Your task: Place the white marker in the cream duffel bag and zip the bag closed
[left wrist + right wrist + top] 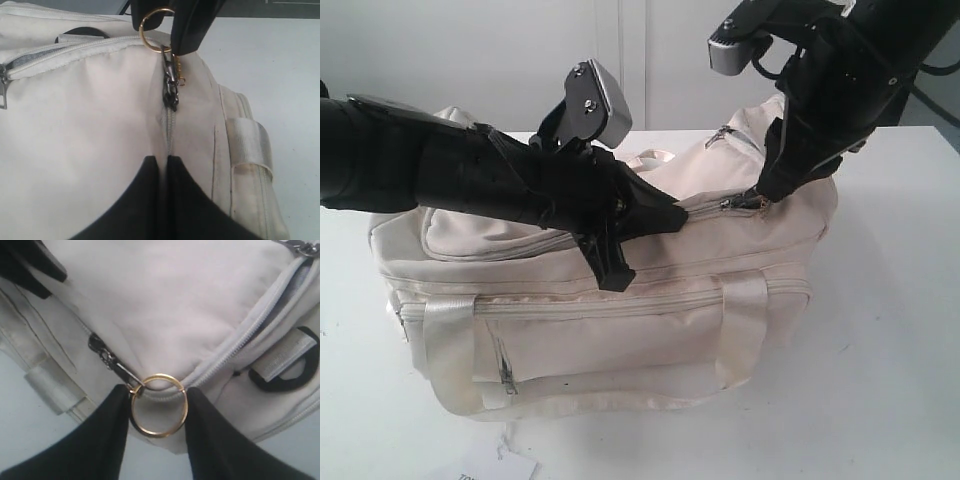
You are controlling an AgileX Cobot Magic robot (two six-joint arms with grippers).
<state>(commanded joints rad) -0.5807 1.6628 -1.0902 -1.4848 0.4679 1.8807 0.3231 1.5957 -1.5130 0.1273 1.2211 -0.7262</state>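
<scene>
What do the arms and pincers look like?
The left arm and right arm are black. The left pincer and right pincer have black wedge-shaped fingers. A silver-grey camera box sits on each wrist; black cables run by the right one.

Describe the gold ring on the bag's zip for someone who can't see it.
On the large cream fabric duffel bag, follow the curved top zip to its dark metal slider. The thin gold metal ring links to that slider, between the right gripper's black fingers; it is the only full gold circle there.
</scene>
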